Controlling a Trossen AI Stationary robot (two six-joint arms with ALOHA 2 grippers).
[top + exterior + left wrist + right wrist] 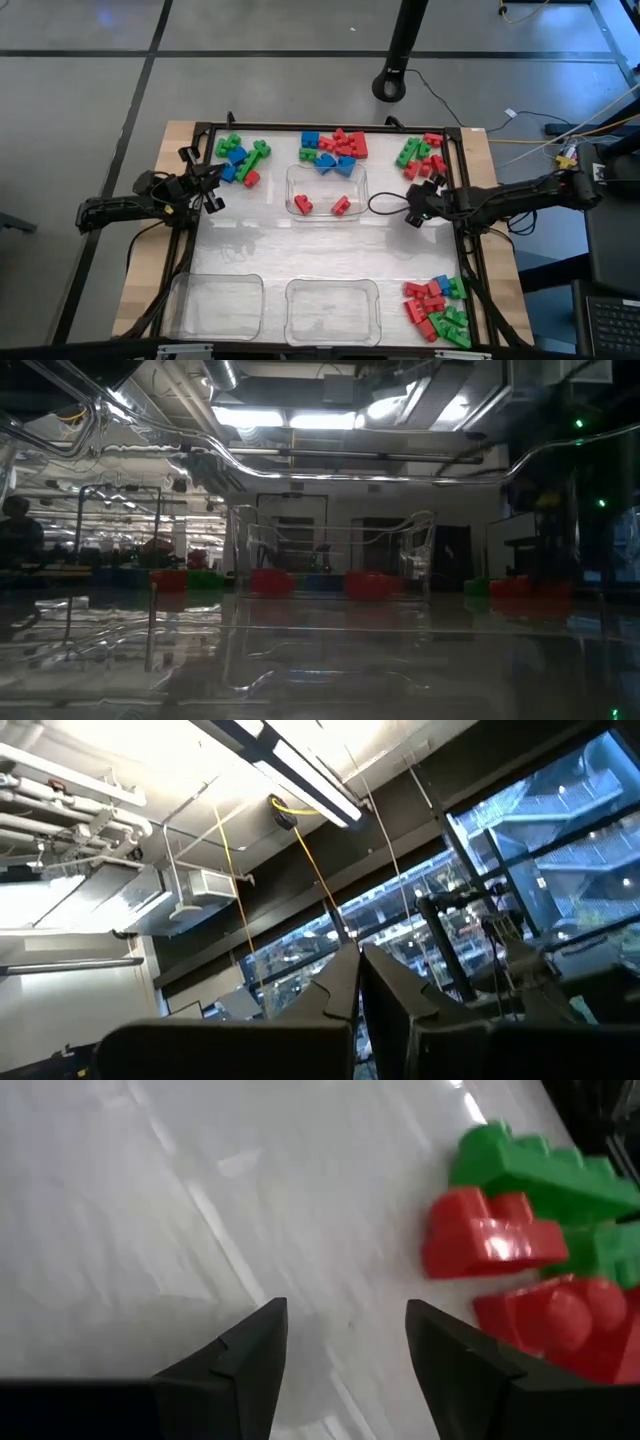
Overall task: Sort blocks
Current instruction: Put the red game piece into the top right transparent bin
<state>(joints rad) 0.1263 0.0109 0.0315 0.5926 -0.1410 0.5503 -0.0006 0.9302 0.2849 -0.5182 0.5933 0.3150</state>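
- Blocks (334, 147) lie in four clusters on the tabletop (250, 245); two red ones sit inside a clear tray (295, 178).
- Right end effector (413, 213), fingers apart, empty, near the far-right cluster.
- Left end effector (212, 203), fingers together, empty.

High view is looking straight down on the whole bench (250, 240). Low view is looking level across it, sharing the red blocks (365, 584). Left wrist view is facing the ceiling; right wrist view is sitting close above the bench surface.
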